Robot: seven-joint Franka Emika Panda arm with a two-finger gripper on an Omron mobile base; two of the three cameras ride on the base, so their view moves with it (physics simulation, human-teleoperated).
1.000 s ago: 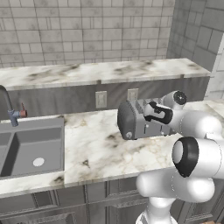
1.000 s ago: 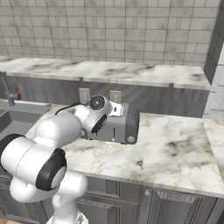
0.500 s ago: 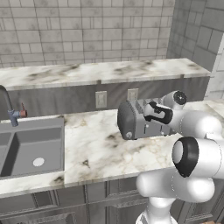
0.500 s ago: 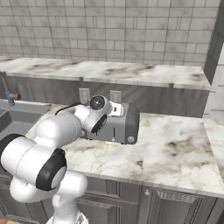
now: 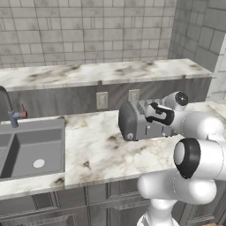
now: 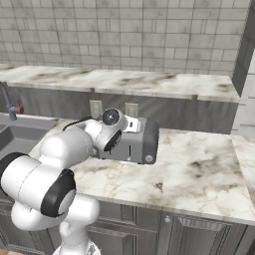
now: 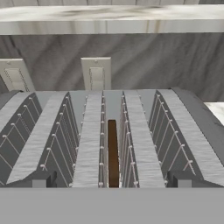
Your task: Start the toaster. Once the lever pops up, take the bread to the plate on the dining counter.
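Observation:
The grey brushed-metal toaster [image 5: 134, 123] stands on the marble worktop in front of two wall outlets, its knobs facing the worktop's front edge. My gripper [image 5: 152, 115] hovers close over the toaster's top, on its right half. In the hand view the toaster's slots [image 7: 87, 140] lie right below, and the dark brown bread [image 7: 112, 148] sits edge-on deep in the middle slot. The two fingertips [image 7: 41, 178] stand wide apart at the bottom, either side of that slot, so the gripper [image 7: 111, 180] is open and holds nothing. From the right, my arm hides part of the toaster [image 6: 137, 142]. The plate and dining counter are out of view.
A steel sink [image 5: 31, 148] with a faucet [image 5: 11, 110] is set in the worktop to the left. A raised marble ledge [image 5: 101, 73] runs along the tiled wall behind the toaster. Bare worktop [image 6: 199, 169] stretches to the toaster's right.

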